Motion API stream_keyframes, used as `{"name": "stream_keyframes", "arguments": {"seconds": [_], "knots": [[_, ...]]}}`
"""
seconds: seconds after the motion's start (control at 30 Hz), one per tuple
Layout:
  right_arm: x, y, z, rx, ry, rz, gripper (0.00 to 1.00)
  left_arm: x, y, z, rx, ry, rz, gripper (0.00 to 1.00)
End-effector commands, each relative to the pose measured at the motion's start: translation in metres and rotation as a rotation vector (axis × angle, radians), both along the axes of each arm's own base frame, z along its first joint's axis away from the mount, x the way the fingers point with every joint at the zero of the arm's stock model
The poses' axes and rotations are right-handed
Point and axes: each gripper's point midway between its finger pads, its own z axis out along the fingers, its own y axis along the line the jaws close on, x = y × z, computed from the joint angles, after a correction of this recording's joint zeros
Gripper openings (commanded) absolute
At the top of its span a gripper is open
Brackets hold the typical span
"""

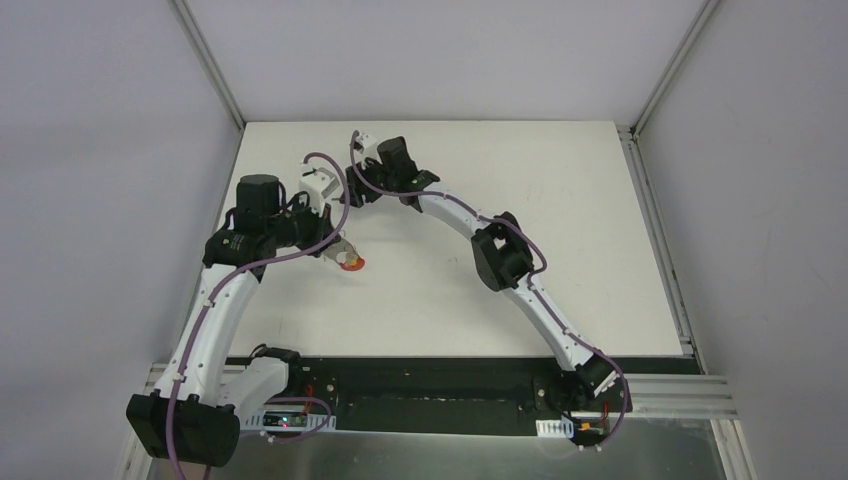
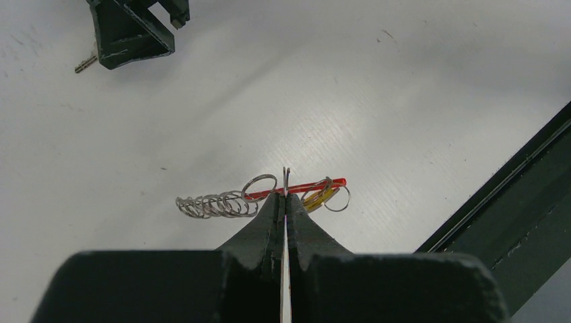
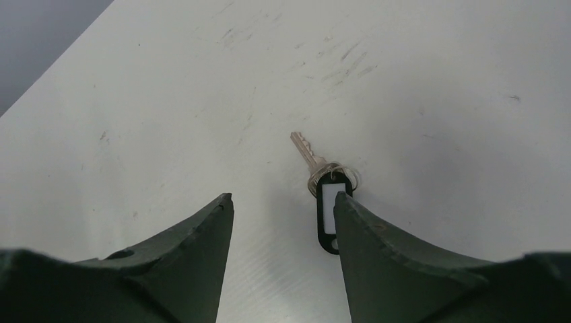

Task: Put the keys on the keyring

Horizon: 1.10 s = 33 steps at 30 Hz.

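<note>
1. Left jaws, pressed together, pinched one wire loop (image 2: 285, 176) of the keyring (image 2: 323, 183), seemingly steadying it for threading.
2. Right jaws stood spread and empty; the key (image 3: 306, 153) lay on the table (image 3: 438, 81) at one o'clock, probably the next pick-up.

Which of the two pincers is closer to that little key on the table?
Right. The right pincer stands open just above the key; the left pincer is farther off to the side, shut on the keyring.
</note>
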Motion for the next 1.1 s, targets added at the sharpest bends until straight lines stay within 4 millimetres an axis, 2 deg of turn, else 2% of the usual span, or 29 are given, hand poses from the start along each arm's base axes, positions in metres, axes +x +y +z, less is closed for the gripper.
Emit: {"name": "stream_keyframes", "arguments": {"seconds": [0.0,0.33,0.67,0.87,1.07], "knots": [[0.009,0.019,0.032,0.122,-0.038,-0.01,0.59,0.001,0.0,0.003,0.002,-0.018,-0.011,0.0],[0.009,0.018,0.008,0.118,0.052,-0.057,0.59,0.001,-0.004,0.005,-0.019,0.014,-0.029,0.0],[0.005,0.011,0.0,0.076,0.086,-0.076,0.57,0.003,-0.004,0.01,-0.018,0.006,-0.026,0.0],[-0.008,-0.004,0.002,0.013,0.128,-0.072,0.54,0.005,0.0,0.014,0.005,-0.011,-0.02,0.0],[-0.025,-0.031,0.01,-0.063,0.167,-0.07,0.53,0.013,0.006,0.023,0.041,-0.042,0.003,0.0]]}}
